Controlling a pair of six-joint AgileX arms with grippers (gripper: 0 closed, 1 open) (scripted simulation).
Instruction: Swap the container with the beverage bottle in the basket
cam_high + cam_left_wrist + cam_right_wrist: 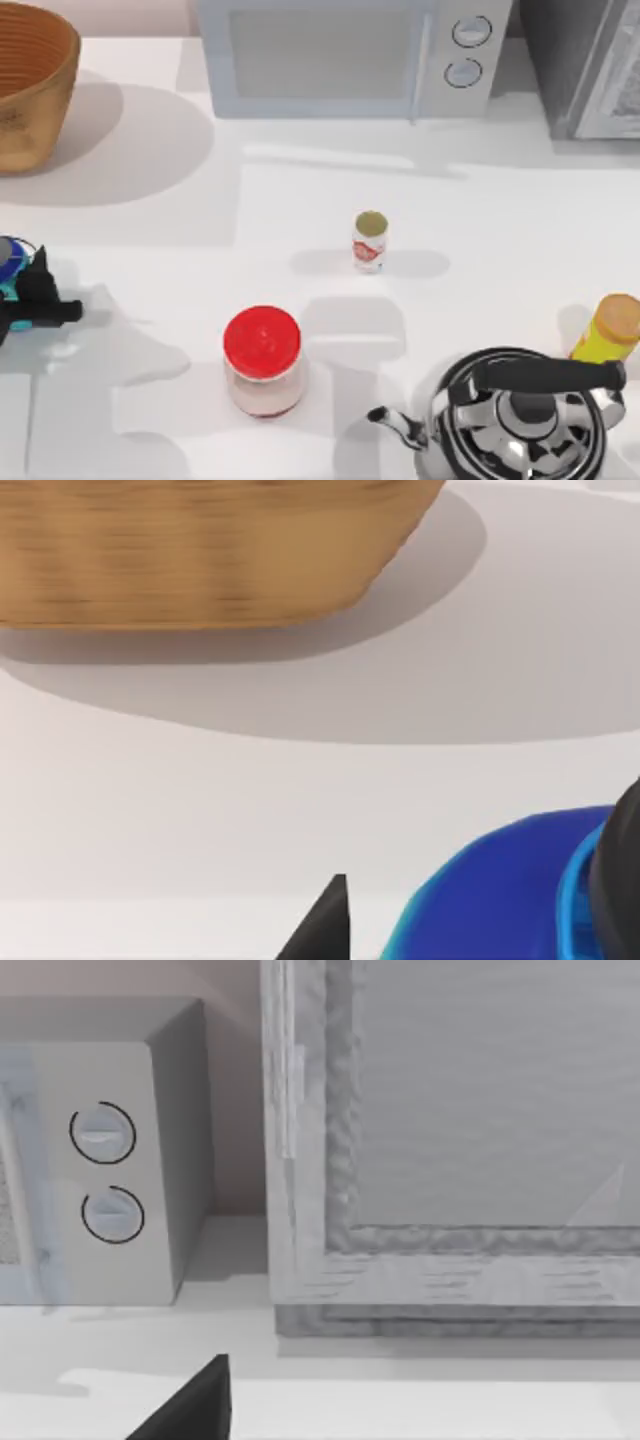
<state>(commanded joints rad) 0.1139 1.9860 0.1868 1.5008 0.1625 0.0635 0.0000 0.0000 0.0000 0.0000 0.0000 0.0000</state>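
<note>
Container (10, 262) sits in our left gripper (22, 290), far left edge of the frame.
We grip it closed; the beverage bottle (370, 241) stands centre, the basket (30, 90) upper left, nearer our left arm.

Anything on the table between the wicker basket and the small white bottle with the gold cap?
Nothing: in the top view, bare white tabletop runs from the round brown wicker basket to the small white red-labelled bottle with the gold cap.
</note>
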